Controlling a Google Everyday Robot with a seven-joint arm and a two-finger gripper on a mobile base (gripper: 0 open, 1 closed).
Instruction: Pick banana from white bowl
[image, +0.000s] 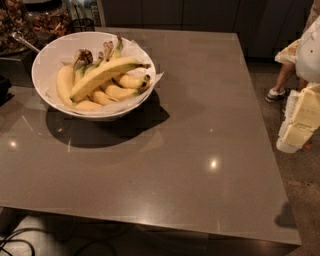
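One long banana lies diagonally atop the shorter bananas in the white bowl, at the upper left of the frame on the grey table. I see the gripper at the right edge, well apart from the bowl; it is spread open.

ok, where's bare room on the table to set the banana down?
Bare: the glossy grey tabletop in front of and right of the large round white bowl, out to its near and right edges. Crowded: the far-left corner, where the bowl holds the long yellow banana atop a bunch. The tool sits beyond the right edge.
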